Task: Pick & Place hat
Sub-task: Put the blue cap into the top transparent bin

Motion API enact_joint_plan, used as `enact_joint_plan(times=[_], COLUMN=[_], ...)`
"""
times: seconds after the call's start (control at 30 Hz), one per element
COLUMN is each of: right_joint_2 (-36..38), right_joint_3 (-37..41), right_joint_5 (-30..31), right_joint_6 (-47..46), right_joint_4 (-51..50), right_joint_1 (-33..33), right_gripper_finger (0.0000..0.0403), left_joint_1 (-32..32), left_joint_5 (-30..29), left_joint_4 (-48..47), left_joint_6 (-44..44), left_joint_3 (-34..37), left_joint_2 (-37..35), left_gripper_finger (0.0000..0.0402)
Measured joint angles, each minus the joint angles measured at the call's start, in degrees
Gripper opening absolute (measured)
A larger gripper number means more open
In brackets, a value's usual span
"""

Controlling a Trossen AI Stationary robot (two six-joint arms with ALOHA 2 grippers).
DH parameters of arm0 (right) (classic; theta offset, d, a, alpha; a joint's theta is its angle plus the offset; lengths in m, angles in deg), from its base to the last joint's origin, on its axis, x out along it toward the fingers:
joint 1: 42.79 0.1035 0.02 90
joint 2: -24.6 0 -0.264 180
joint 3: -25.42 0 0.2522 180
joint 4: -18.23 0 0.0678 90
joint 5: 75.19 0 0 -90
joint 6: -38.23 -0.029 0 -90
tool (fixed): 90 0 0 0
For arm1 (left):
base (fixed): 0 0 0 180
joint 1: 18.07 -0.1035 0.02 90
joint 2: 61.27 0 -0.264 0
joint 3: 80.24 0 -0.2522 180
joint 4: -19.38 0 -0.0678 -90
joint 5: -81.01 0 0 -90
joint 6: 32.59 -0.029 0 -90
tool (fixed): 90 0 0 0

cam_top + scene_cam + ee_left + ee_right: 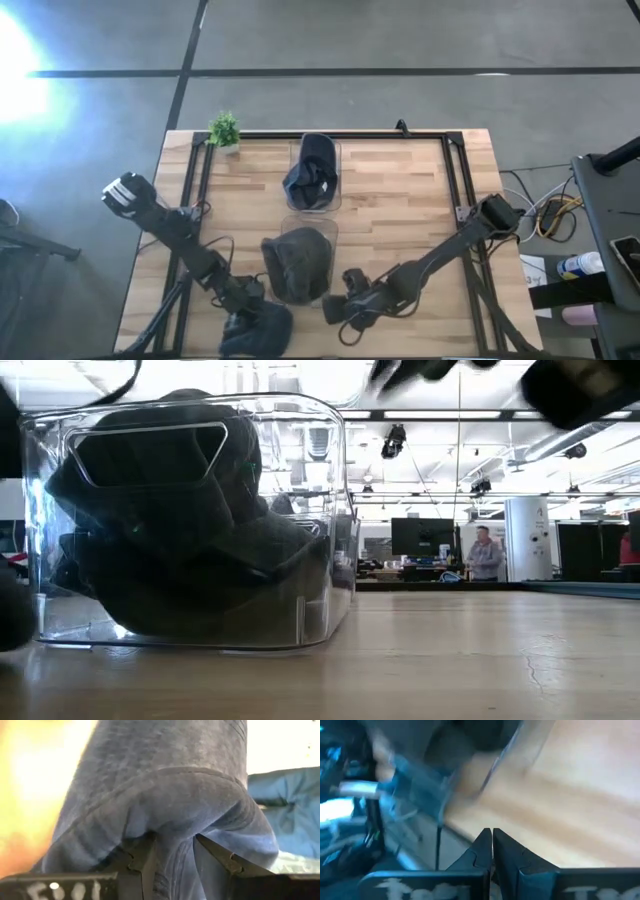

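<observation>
High view, left gripper (243, 318): at the near table edge, just left of the near bin, clamped on a dark hat (258, 330) that overhangs the edge.
Left wrist view: fingers (142, 865) pinching a fold of blue-grey hat fabric (165, 800).
Right gripper (345, 308): near edge, just right of the near bin, raised well above the wood; fingers (482, 850) pressed together, holding nothing.
Near bin (300, 262): clear, mid-table toward the near side, a dark hat inside.
Far bin (314, 172): clear, toward the far edge, another dark hat inside.
Plant (225, 130): small, green, far-left corner of the table (400, 200).
Low view: clear bin (190, 520) full of dark fabric; a person (486, 555) far off in the room.
</observation>
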Motion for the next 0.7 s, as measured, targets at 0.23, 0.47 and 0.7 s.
enact_joint_plan(times=[0.23,0.47,0.7], right_joint_2=[-1.8,-5.7,-8.1], right_joint_3=[0.0,-0.1,0.0], right_joint_5=[-1.1,-1.7,-2.2], right_joint_6=[-0.5,0.2,-0.1], right_joint_4=[4.3,9.1,11.6], right_joint_1=[1.2,2.0,3.5], right_gripper_finger=[0.0013,0.0021,0.0099], left_joint_1=[-5.2,-6.1,-4.9], left_joint_5=[-1.0,-0.3,0.8], left_joint_4=[2.1,5.1,5.0], left_joint_6=[-1.3,0.7,1.5], left_joint_3=[-0.8,-1.2,-2.8], left_joint_2=[1.3,1.2,2.4], left_gripper_finger=[0.0128,0.0128,0.0128])
